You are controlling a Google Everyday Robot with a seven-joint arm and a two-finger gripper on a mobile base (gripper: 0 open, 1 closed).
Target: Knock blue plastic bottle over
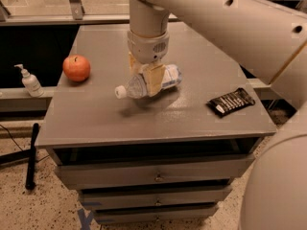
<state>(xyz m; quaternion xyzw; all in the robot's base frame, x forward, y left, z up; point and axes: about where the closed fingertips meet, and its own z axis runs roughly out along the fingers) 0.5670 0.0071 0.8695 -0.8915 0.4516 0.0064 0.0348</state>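
The blue plastic bottle (168, 78) lies on its side, with its white cap (119, 92) pointing left. Its middle is between my gripper's tan fingers (156, 79). My gripper (147, 80) hangs from the white arm over the middle of the grey cabinet top (96, 119) and is opening around the bottle. A shadow on the top just below the bottle suggests that it hangs slightly above the surface.
A red apple (76, 67) sits at the cabinet's left edge. A dark snack bar (231, 101) lies at the right. A small white pump bottle (30, 82) stands on a ledge left of the cabinet. Drawers are below the front edge.
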